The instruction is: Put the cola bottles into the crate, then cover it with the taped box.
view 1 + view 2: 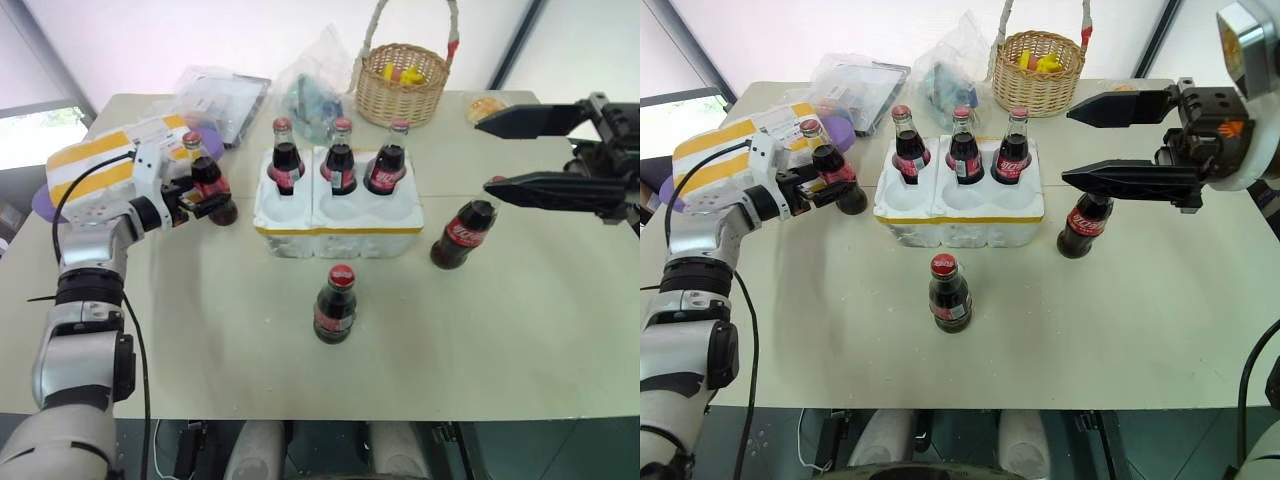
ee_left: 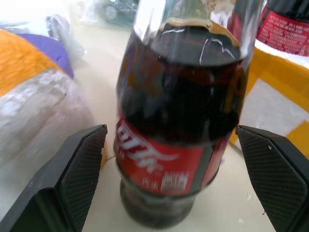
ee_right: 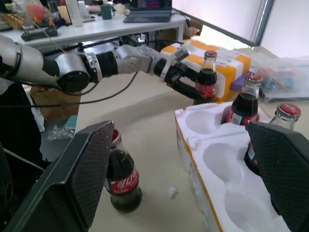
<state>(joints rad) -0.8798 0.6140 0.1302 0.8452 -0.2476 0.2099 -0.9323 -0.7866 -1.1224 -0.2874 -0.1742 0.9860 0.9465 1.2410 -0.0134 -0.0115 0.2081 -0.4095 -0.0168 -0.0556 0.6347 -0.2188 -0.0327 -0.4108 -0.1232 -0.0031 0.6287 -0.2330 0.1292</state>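
The left gripper hides part of the middle of a cola bottle standing between its spread fingers, which do not touch the glass; the striped foam box lies just behind. The right gripper hangs spread wide above another bottle on the bench. Three bottles fill the back wells of the white foam crate. One more stands alone before it. A wicker basket sits beyond.

Pale green table; white wall behind; desk with laptop beyond.
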